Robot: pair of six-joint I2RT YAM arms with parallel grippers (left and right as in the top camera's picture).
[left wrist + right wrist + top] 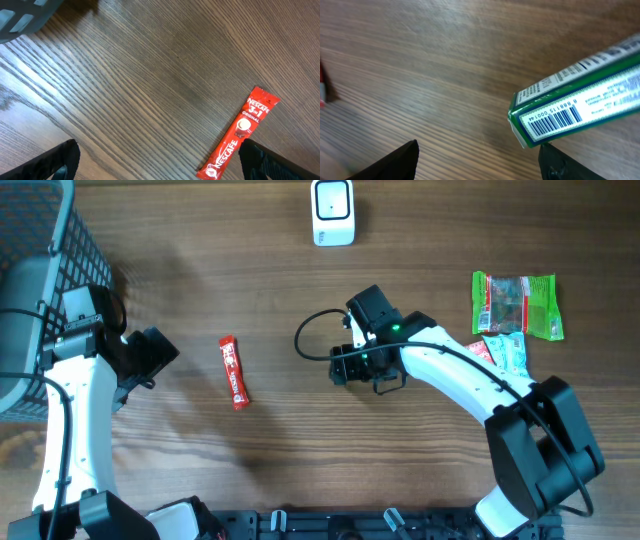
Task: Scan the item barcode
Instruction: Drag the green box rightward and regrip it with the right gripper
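1. while your right gripper (479, 146) has its fingers spread wide, the green box (570, 112) sits tilted just beside one finger, not between the two. i cannot tell if it touches that finger.
2. the barcode on the box faces the wrist camera. the white scanner (332, 212) is well apart from it, at the far edge of the table (250, 270).
3. you look to be at the step of getting a hold on the box, so the scan is not done yet.
4. next, i think you need to get both fingers around the box, pinch it, lift it, and turn the barcode to the scanner's window.
5. your left gripper (159, 145) is wide too and holds nothing. it hangs over the wood near a red coffee stick (239, 134).
6. the box looks like stiff card, long, with flat sides and sharp corners, so it should pinch well. the coffee stick is thin, flat and shiny. the table is brown wood with lines in it. the scanner is smooth white plastic with round corners.
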